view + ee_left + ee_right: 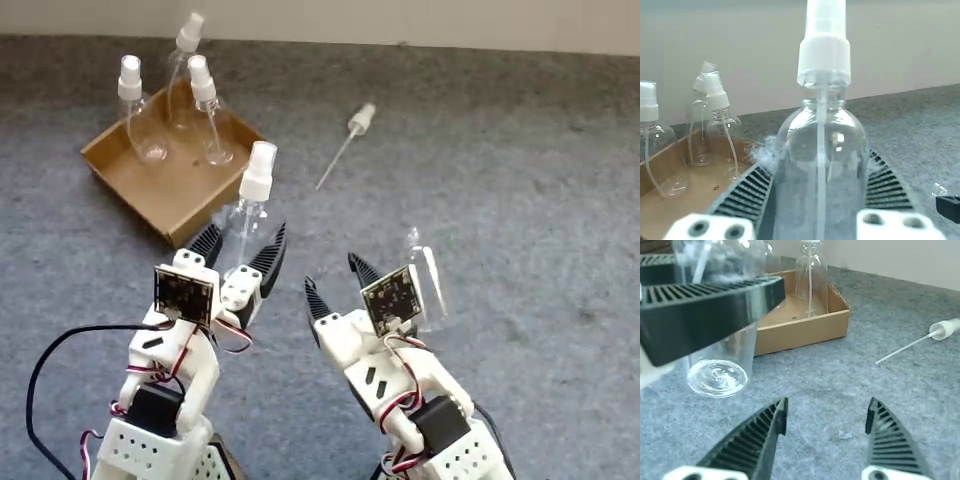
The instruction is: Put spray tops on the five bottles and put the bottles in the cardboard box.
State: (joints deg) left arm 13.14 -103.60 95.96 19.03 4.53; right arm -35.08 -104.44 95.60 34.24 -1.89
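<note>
Now the left gripper (242, 243) is grasping a capped bottle (252, 200) beside the cardboard box (118, 170), likely needing lifting in next; the right gripper (333, 274) is hanging released.

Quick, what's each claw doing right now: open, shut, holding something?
Left gripper: shut on a bottle with its spray top on.
Right gripper: open, holding nothing.

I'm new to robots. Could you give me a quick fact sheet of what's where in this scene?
Box: cardboard box, three capped bottles standing inside
Left gripper: jaws shut on fourth bottle, capped, near the box
Right gripper: jaws open, empty
Spray top: loose on the carpet, apart from the box
Fifth bottle: no top, beside the right arm
</note>
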